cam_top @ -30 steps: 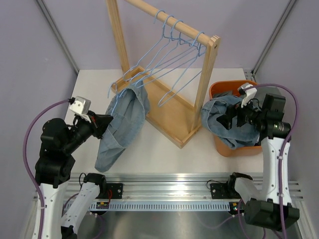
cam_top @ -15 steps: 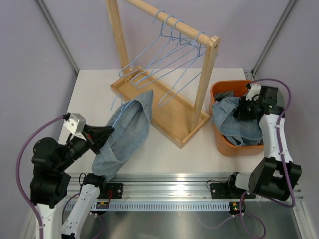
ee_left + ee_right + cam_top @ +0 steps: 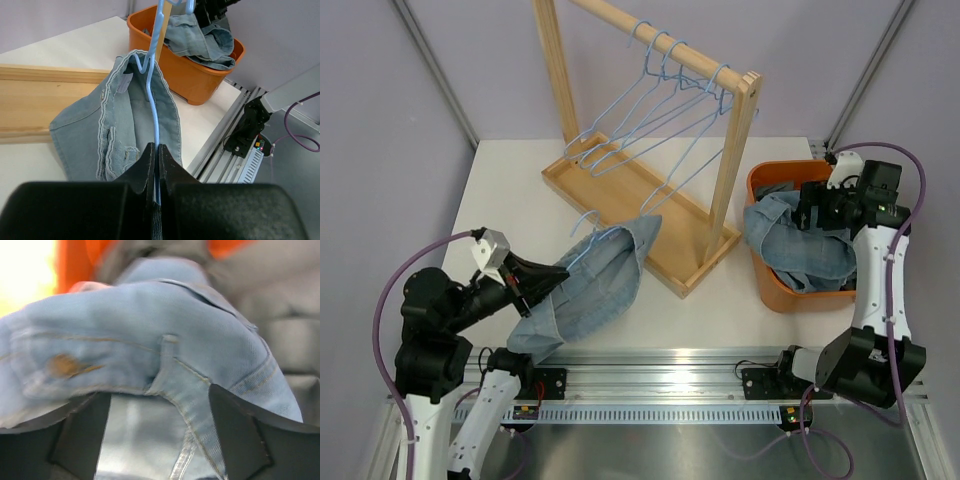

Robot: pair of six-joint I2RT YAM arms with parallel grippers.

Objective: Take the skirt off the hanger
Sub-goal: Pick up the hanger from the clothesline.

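A light denim skirt (image 3: pixel 595 290) hangs on a pale blue wire hanger (image 3: pixel 588 222) and droops onto the table near the front left. My left gripper (image 3: pixel 556 277) is shut on the hanger's wire at the skirt's waistband opening. In the left wrist view the hanger (image 3: pixel 154 95) runs up from between the closed jaws of the gripper (image 3: pixel 156 148), with the skirt's waistband (image 3: pixel 125 105) draped round it. My right gripper (image 3: pixel 812 215) is over the orange basket (image 3: pixel 770 292). Its jaws (image 3: pixel 160 435) stand wide apart right above denim cloth (image 3: pixel 165 330), gripping nothing.
A wooden rack (image 3: pixel 735 150) with several empty blue hangers (image 3: pixel 660 110) stands mid-table; its base tray (image 3: pixel 620 195) lies just behind the skirt. The basket at the right holds a pile of denim garments (image 3: pixel 805 255). An aluminium rail (image 3: pixel 660 385) runs along the near edge.
The left arm has pulled the hanger and skirt away from the rack toward the front and laid them flatter. The right gripper moved back over the basket, narrowed, then opened again.
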